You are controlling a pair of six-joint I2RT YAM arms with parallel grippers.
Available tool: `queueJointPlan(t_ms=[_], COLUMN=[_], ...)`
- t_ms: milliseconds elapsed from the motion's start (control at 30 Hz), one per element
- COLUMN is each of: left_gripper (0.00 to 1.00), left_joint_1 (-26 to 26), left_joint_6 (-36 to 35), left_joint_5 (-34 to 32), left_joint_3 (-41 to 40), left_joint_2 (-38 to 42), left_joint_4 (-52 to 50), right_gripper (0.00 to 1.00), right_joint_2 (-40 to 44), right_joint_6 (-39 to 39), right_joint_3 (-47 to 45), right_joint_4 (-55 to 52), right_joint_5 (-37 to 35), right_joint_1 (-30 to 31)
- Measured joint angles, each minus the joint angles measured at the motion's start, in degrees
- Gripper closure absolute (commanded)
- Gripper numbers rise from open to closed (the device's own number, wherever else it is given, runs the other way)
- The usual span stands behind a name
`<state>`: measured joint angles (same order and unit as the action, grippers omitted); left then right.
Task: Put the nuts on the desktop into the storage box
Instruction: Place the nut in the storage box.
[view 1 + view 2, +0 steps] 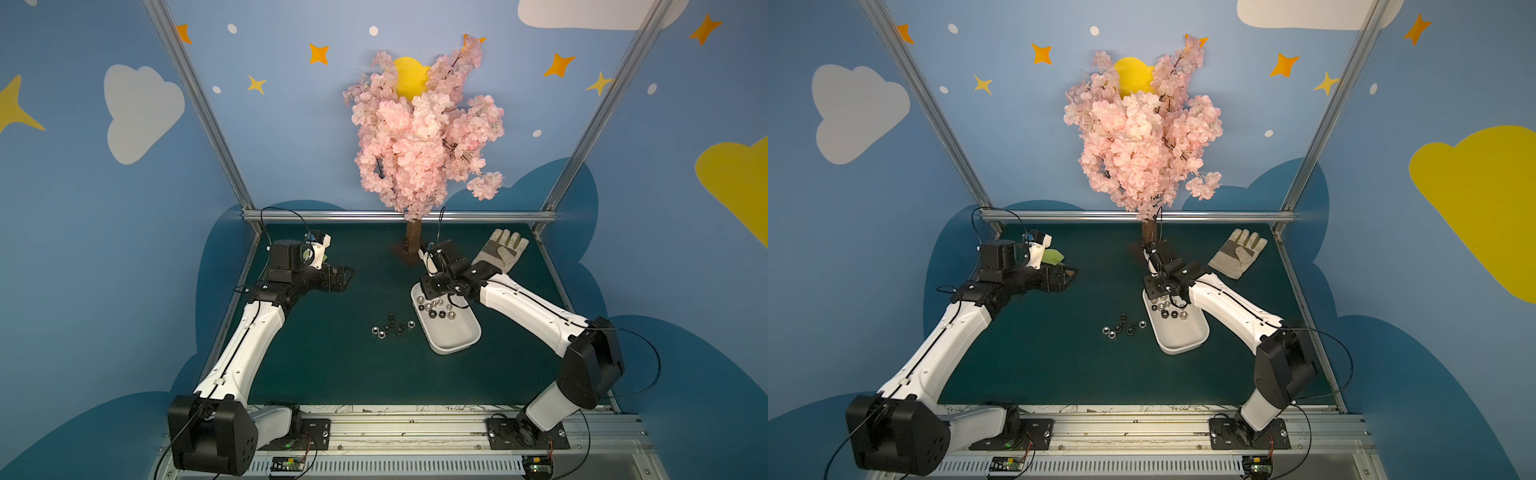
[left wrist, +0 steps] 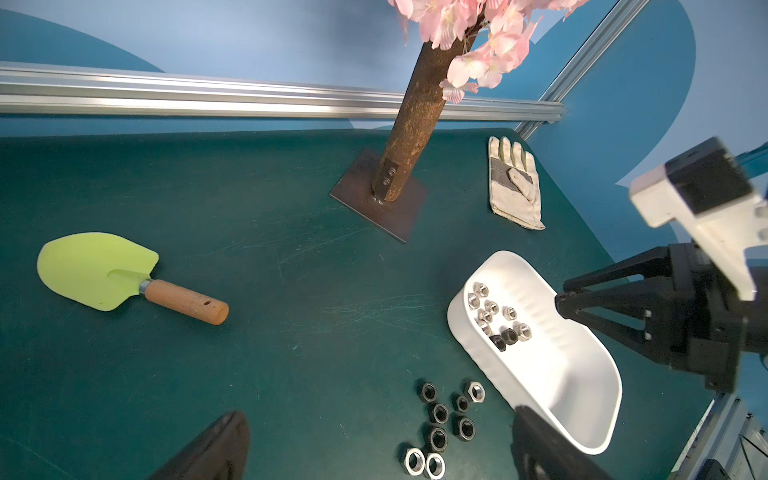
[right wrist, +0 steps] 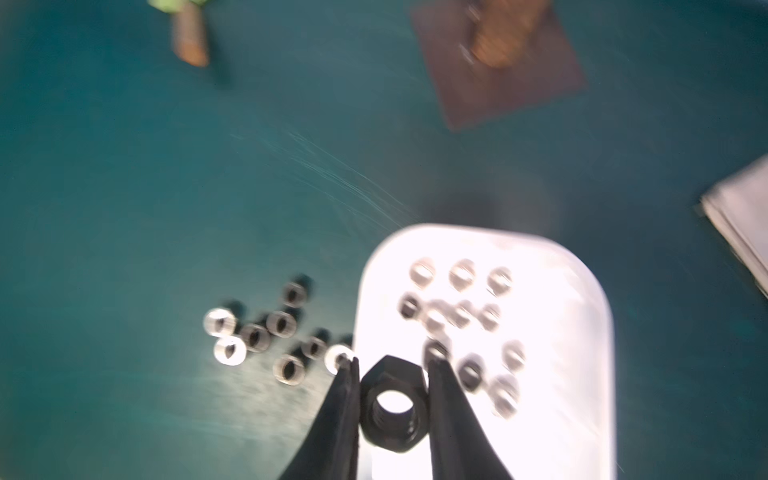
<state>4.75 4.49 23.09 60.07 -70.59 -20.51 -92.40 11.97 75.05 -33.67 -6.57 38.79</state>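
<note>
far left, the left gripper [image 1: 347, 280] hangs above the table [image 1: 332, 374] with its fingers spread wide and nothing between them. a green trowel [image 2: 97, 270] lies near it.

moving in: the loose nuts [image 1: 392, 326], eight or so, huddle in a tight bunch on the table just beside the long side of the box [image 1: 455, 338]. some are bright silver, some nearly black. all are six-sided with a threaded hole, and most lie flat.

next, the box itself: white and shallow, about a dozen nuts gathered in its far half, the near half bare.

and here's the action: the right gripper [image 3: 392, 363] is over the box with a dark nut [image 3: 392, 436] pinched between its fingers, hole facing the wrist camera. that view is blurred, and the nut looks to sit about over the rim on the side of the loose bunch. so i'd carry it a touch further in before letting go. lower it close and open gently, and it should settle rather than bounce off its neighbours or skip over the lip. keep the fingers off the wall too, as the light box would likely slide.

far right, a work glove [image 1: 500, 249] lies well clear.
</note>
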Motion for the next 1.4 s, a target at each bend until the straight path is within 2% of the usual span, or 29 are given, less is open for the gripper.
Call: queueJointPlan(t_ms=[167, 300, 433, 767, 1000, 1233, 1400], left_gripper=[0.00, 0.00, 0.00, 0.00, 0.00, 0.00, 0.00], left_joint_1=[-0.1, -0.2, -0.2, -0.2, -0.2, -0.2, -0.2], left_joint_6=[0.0, 0.0, 0.0, 0.0, 0.0, 0.0, 0.0], left_joint_5=[0.0, 0.0, 0.0, 0.0, 0.0, -0.2, -0.2], left_joint_3=[0.0, 0.0, 0.0, 0.0, 0.0, 0.0, 0.0], left_joint_2=[0.0, 0.1, 0.1, 0.1, 0.1, 0.1, 0.1], left_joint_4=[0.0, 0.0, 0.0, 0.0, 0.0, 0.0, 0.0], right_gripper=[0.82, 0.83, 0.83, 0.84, 0.83, 0.76, 0.63], right_joint_2=[0.5, 0.3, -1.5, -13.8, -17.1, -19.5, -19.5], right_joint_6=[-0.2, -0.2, 0.2, 0.7, 0.4, -0.7, -1.7], right_joint_3=[-8.0, -10.1, -10.1, -5.7, -1.4, 1.7, 1.9], right_joint_4=[-4.3, -6.3, -6.1, -6.1, -5.9, -5.5, -5.4], right_joint_5=[0.3, 1.6, 1.7, 1.8, 1.2, -0.5, -1.1], right_joint_1=[-1.8, -1.8, -1.8, -2.7, -3.8, -5.3, -5.7])
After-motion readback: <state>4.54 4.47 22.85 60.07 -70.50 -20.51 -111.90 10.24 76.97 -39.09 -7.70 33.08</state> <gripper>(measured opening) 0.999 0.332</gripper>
